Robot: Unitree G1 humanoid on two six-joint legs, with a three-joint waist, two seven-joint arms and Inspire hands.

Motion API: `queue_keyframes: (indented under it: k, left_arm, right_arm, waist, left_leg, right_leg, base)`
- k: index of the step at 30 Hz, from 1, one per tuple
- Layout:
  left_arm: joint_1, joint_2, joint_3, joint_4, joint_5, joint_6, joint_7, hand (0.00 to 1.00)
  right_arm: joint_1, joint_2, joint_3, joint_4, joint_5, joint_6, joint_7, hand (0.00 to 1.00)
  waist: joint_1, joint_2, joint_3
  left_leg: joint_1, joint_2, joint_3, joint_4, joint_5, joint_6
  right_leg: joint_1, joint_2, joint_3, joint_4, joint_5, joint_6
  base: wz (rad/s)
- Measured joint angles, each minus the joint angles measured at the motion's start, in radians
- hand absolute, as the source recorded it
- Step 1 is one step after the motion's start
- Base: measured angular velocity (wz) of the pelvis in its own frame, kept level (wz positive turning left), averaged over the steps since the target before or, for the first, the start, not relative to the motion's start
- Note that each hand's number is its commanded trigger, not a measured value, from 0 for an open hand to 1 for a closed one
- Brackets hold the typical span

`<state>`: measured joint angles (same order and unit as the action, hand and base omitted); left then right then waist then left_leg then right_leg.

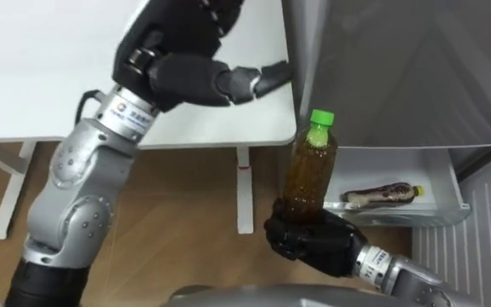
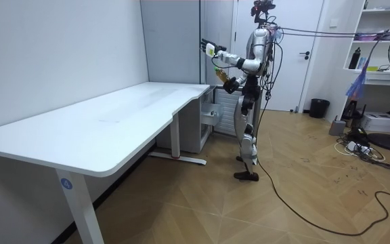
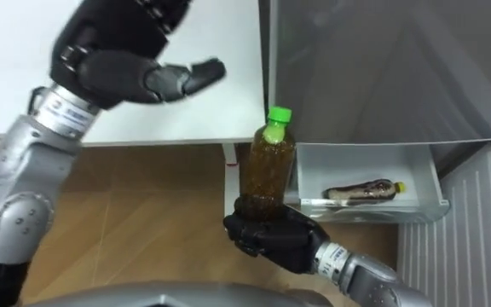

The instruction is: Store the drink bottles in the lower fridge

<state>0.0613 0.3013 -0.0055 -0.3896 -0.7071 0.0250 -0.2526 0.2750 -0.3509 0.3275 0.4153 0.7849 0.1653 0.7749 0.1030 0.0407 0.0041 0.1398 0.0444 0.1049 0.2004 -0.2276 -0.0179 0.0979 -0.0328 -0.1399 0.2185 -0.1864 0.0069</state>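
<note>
Right hand curled round the base of a brown drink bottle, long axis vertical, green cap up, near the fridge, second bottle lying sideways in its white tray, left hand raised, fingers straight.

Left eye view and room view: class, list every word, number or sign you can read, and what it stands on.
None can be read.
No print shows on the held bottle in the right hand.
Label blurred on the lying bottle in the drawer.
Too small: the blue sticker on the desk leg.
</note>
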Motion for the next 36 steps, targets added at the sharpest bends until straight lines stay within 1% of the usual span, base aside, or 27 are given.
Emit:
queue_keyframes:
  k: [4,7,9,10,11,12,13,14,15,16,17,18,19,20,21,22,23,24,25,26,27,28,30,32,33,34,36]
  left_arm:
    - [0.046,-0.003,0.107,0.0,0.049,-0.022,0.09,0.0]
    - [0.051,-0.005,0.174,0.0,0.05,-0.029,0.16,0.0]
    - [0.051,-0.007,0.242,0.0,0.051,-0.039,0.258,0.0]
    - [0.052,-0.008,0.262,0.0,0.056,-0.042,0.28,0.0]
    - [0.06,-0.01,0.303,0.0,0.056,-0.05,0.317,0.0]
    - [0.075,-0.014,0.345,0.002,0.056,-0.068,0.356,0.0]
    - [0.085,-0.014,0.362,0.008,0.056,-0.078,0.374,0.0]
    - [0.103,-0.016,0.393,0.027,0.051,-0.092,0.405,0.0]
    - [0.111,-0.021,0.417,0.057,0.047,-0.096,0.434,0.0]
    - [0.112,-0.022,0.423,0.073,0.042,-0.096,0.449,0.0]
    - [0.114,-0.023,0.429,0.113,0.018,-0.096,0.479,0.0]
    - [0.116,-0.023,0.429,0.171,-0.018,-0.097,0.503,0.0]
    - [0.127,-0.023,0.429,0.239,-0.065,-0.096,0.523,0.0]
    - [0.136,-0.023,0.429,0.278,-0.089,-0.096,0.529,0.0]
    - [0.146,-0.023,0.424,0.381,-0.117,-0.093,0.536,0.0]
    - [0.166,-0.024,0.406,0.477,-0.135,-0.082,0.551,0.0]
    - [0.181,-0.025,0.391,0.523,-0.14,-0.076,0.556,0.0]
    - [0.21,-0.028,0.351,0.605,-0.161,-0.059,0.558,0.0]
    - [0.223,-0.03,0.326,0.647,-0.175,-0.05,0.558,0.0]
    - [0.24,-0.039,0.282,0.731,-0.196,-0.031,0.556,0.0]
    - [0.255,-0.049,0.231,0.82,-0.196,-0.02,0.551,0.0]
    - [0.257,-0.051,0.202,0.87,-0.192,-0.017,0.545,0.0]
    - [0.259,-0.054,0.08,1.102,-0.115,0.016,0.495,0.0]
    - [0.28,-0.06,0.029,1.206,-0.069,0.044,0.451,0.0]
    - [0.285,-0.06,0.012,1.277,-0.037,0.056,0.42,0.0]
    - [0.285,-0.06,0.009,1.315,-0.012,0.064,0.409,0.0]
    - [0.303,-0.064,0.008,1.403,0.111,0.081,0.379,0.0]
  right_arm:
    - [0.021,0.015,-0.067,0.0,-0.056,-0.001,-0.002,1.0]
    - [0.023,0.028,-0.097,0.0,-0.071,-0.001,-0.006,1.0]
    - [0.032,0.034,-0.107,0.0,-0.08,-0.001,-0.016,1.0]
    - [0.035,0.037,-0.111,0.0,-0.087,-0.001,-0.02,1.0]
    - [0.045,0.043,-0.12,0.0,-0.089,-0.001,-0.025,1.0]
    - [0.058,0.051,-0.136,0.0,-0.088,-0.001,-0.026,1.0]
    - [0.064,0.053,-0.143,0.0,-0.087,-0.001,-0.027,1.0]
    - [0.072,0.053,-0.153,0.0,-0.087,0.0,-0.033,1.0]
    - [0.076,0.051,-0.159,0.0,-0.087,0.0,-0.036,1.0]
    - [0.078,0.051,-0.161,0.0,-0.087,0.0,-0.038,1.0]
    - [0.078,0.05,-0.162,0.0,-0.087,0.002,-0.048,1.0]
    - [0.077,0.05,-0.162,-0.003,-0.082,0.008,-0.064,1.0]
    - [0.075,0.054,-0.162,-0.005,-0.073,0.013,-0.083,1.0]
    - [0.075,0.058,-0.164,-0.005,-0.071,0.015,-0.091,1.0]
    - [0.074,0.067,-0.165,-0.004,-0.061,0.021,-0.111,1.0]
    - [0.075,0.075,-0.164,-0.004,-0.034,0.038,-0.129,1.0]
    - [0.074,0.079,-0.164,-0.004,-0.019,0.044,-0.139,1.0]
    - [0.075,0.084,-0.161,-0.004,0.027,0.054,-0.16,1.0]
    - [0.075,0.086,-0.157,-0.004,0.052,0.055,-0.171,1.0]
    - [0.075,0.094,-0.152,-0.004,0.094,0.056,-0.191,1.0]
    - [0.075,0.108,-0.15,-0.003,0.132,0.056,-0.206,1.0]
    - [0.074,0.116,-0.15,-0.002,0.142,0.055,-0.209,1.0]
    - [0.052,0.12,-0.128,0.027,0.147,0.054,-0.21,1.0]
    - [0.052,0.12,-0.111,0.047,0.159,0.056,-0.223,1.0]
    - [0.051,0.121,-0.111,0.064,0.158,0.056,-0.225,1.0]
    - [0.049,0.121,-0.111,0.079,0.156,0.056,-0.225,1.0]
    - [0.048,0.114,-0.116,0.125,0.162,0.056,-0.23,1.0]
  waist:
    - [0.015,-0.002,0.0028]
    - [0.035,-0.002,0.0027]
    - [0.046,-0.004,0.0025]
    - [0.052,-0.004,0.0025]
    - [0.061,-0.005,0.0023]
    - [0.066,-0.006,0.0025]
    - [0.069,-0.006,0.0026]
    - [0.073,-0.006,0.0021]
    - [0.08,-0.006,0.0015]
    - [0.086,-0.006,0.0014]
    - [0.093,-0.005,0.0018]
    - [0.098,-0.005,0.0]
    - [0.104,0.0,-0.0028]
    - [0.105,0.002,-0.0042]
    - [0.102,0.005,-0.0041]
    - [0.1,0.006,-0.0055]
    - [0.099,0.006,-0.0054]
    - [0.097,0.004,-0.0045]
    - [0.097,0.004,-0.0035]
    - [0.097,0.004,-0.0028]
    - [0.098,-0.003,-0.0035]
    - [0.094,-0.004,-0.0033]
    - [0.074,-0.013,-0.003]
    - [0.068,-0.024,-0.0031]
    - [0.061,-0.031,-0.0008]
    - [0.061,-0.032,-0.0012]
    - [0.06,-0.034,-0.0025]
  left_leg:
    - [0.028,-0.001,-0.002,-0.004,0.0,0.0]
    - [0.033,-0.001,-0.002,-0.021,0.0,0.0]
    - [0.047,-0.001,-0.002,-0.029,0.001,0.0]
    - [0.05,-0.001,-0.002,-0.029,0.001,0.0]
    - [0.053,-0.001,-0.003,-0.032,0.001,0.0]
    - [0.057,-0.002,-0.002,-0.034,0.001,0.0]
    - [0.06,-0.003,-0.002,-0.035,0.0,0.0]
    - [0.064,-0.004,-0.002,-0.035,0.0,0.0]
    - [0.064,-0.004,-0.003,-0.034,0.0,0.0]
    - [0.063,-0.004,-0.003,-0.034,0.0,0.0]
    - [0.063,-0.004,-0.004,-0.034,0.0,0.0]
    - [0.063,-0.004,-0.008,-0.035,0.0,0.0]
    - [0.063,-0.004,-0.008,-0.035,0.0,0.0]
    - [0.064,-0.004,-0.008,-0.035,0.0,0.0]
    - [0.068,-0.004,-0.009,-0.035,0.0,0.0]
    - [0.068,-0.004,-0.009,-0.035,0.0,0.0]
    - [0.067,-0.004,-0.009,-0.035,0.0,0.0]
    - [0.063,-0.004,-0.009,-0.037,0.0,0.0]
    - [0.062,-0.004,-0.009,-0.038,0.0,0.0]
    - [0.061,-0.004,-0.009,-0.038,0.0,0.0]
    - [0.061,-0.004,-0.009,-0.039,0.0,0.0]
    - [0.06,-0.004,-0.011,-0.039,0.0,0.0]
    - [0.053,-0.004,-0.013,-0.041,0.0,-0.001]
    - [0.047,-0.003,-0.014,-0.041,-0.002,-0.002]
    - [0.043,-0.002,-0.014,-0.041,-0.002,-0.003]
    - [0.043,-0.001,-0.013,-0.04,-0.003,-0.003]
    - [0.045,-0.001,-0.013,-0.037,-0.006,-0.003]
  right_leg:
    - [0.03,0.0,-0.005,-0.015,-0.002,0.002]
    - [0.03,0.001,-0.006,-0.016,-0.002,0.003]
    - [0.037,0.001,-0.007,-0.016,-0.002,0.003]
    - [0.041,0.001,-0.007,-0.017,-0.002,0.003]
    - [0.047,0.001,-0.007,-0.018,-0.003,0.004]
    - [0.054,0.001,-0.008,-0.026,-0.003,0.004]
    - [0.06,0.001,-0.01,-0.034,-0.003,0.004]
    - [0.061,0.0,-0.01,-0.034,-0.003,0.005]
    - [0.061,0.0,-0.011,-0.036,-0.003,0.005]
    - [0.06,0.0,-0.012,-0.036,-0.003,0.005]
    - [0.061,0.0,-0.013,-0.037,-0.003,0.005]
    - [0.063,-0.001,-0.018,-0.038,-0.003,0.005]
    - [0.066,0.0,-0.019,-0.042,-0.003,0.005]
    - [0.069,0.0,-0.02,-0.046,-0.003,0.005]
    - [0.076,-0.001,-0.025,-0.05,-0.003,0.005]
    - [0.076,-0.001,-0.027,-0.049,-0.004,0.005]
    - [0.074,-0.001,-0.027,-0.05,-0.004,0.006]
    - [0.07,0.0,-0.026,-0.05,-0.004,0.006]
    - [0.069,0.0,-0.026,-0.05,-0.004,0.006]
    - [0.068,0.0,-0.026,-0.05,-0.004,0.006]
    - [0.068,0.0,-0.028,-0.05,-0.004,0.006]
    - [0.068,0.0,-0.029,-0.05,-0.004,0.006]
    - [0.066,0.0,-0.031,-0.05,-0.004,0.006]
    - [0.059,0.002,-0.03,-0.049,-0.004,0.006]
    - [0.058,0.004,-0.029,-0.051,-0.003,0.005]
    - [0.058,0.004,-0.03,-0.051,-0.003,0.005]
    - [0.06,0.004,-0.03,-0.05,-0.003,0.005]
  base:
    - [0.03]
    - [0.01]
    - [0.0]
    - [0.0]
    - [0.0]
    - [0.0]
    - [0.0]
    - [0.0]
    - [0.0]
    - [0.0]
    - [0.05]
    - [0.05]
    - [0.04]
    - [0.0]
    - [0.04]
    - [0.04]
    - [0.0]
    - [0.0]
    - [0.0]
    - [0.0]
    - [0.0]
    - [0.04]
    - [0.04]
    - [0.0]
    - [0.0]
    - [0.0]
    - [0.0]
